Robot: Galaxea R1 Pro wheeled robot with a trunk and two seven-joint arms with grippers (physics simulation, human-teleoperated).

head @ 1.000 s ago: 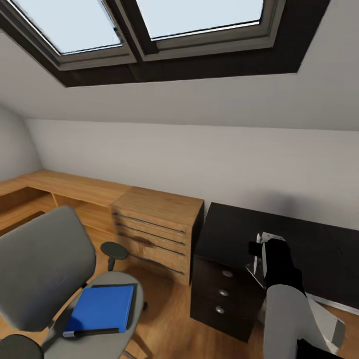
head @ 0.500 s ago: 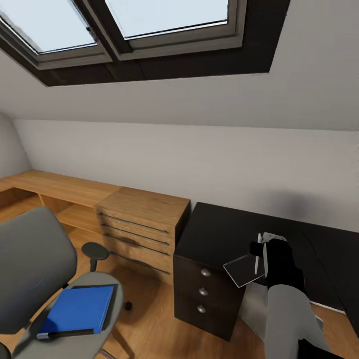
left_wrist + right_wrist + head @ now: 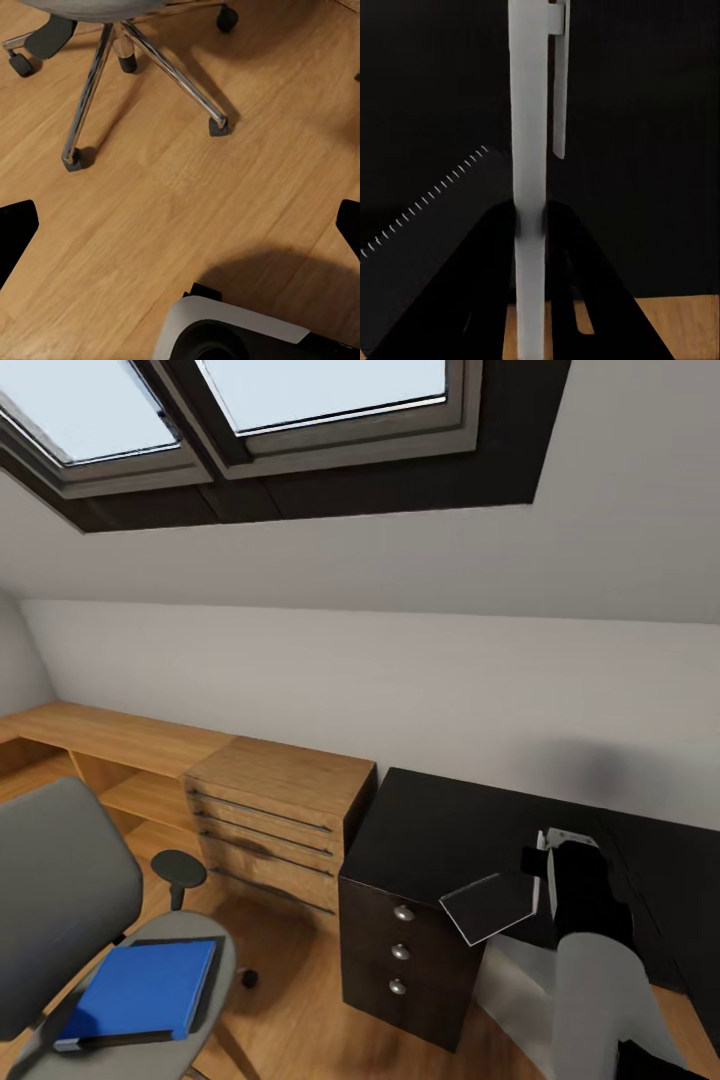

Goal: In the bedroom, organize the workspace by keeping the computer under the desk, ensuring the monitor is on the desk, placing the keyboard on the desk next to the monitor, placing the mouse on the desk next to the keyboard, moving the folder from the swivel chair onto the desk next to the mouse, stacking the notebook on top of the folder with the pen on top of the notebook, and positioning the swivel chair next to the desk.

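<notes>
A grey swivel chair [image 3: 60,880] stands at the left with a blue folder [image 3: 140,990] flat on its seat. The black desk [image 3: 440,830] is at the right, a dark notebook on its front edge. My right gripper [image 3: 560,860] hangs over the desk's front, shut on a white pen [image 3: 529,150] that stands upright between its fingers. The dark notebook [image 3: 490,905] with a spiral edge [image 3: 427,214] lies right beside that gripper. My left gripper [image 3: 180,232] is open above the wooden floor, near the chair's chrome legs [image 3: 150,60].
A wooden chest of drawers [image 3: 280,810] stands between chair and desk, joined to a low wooden shelf [image 3: 110,735] along the wall. The desk has a drawer column with round knobs [image 3: 400,950]. A sloped ceiling with skylights [image 3: 320,390] hangs overhead.
The camera has turned right, so chair, chest and desk slid left in the picture. The notebook has come more fully into sight beside the right gripper, which still holds the pen.
</notes>
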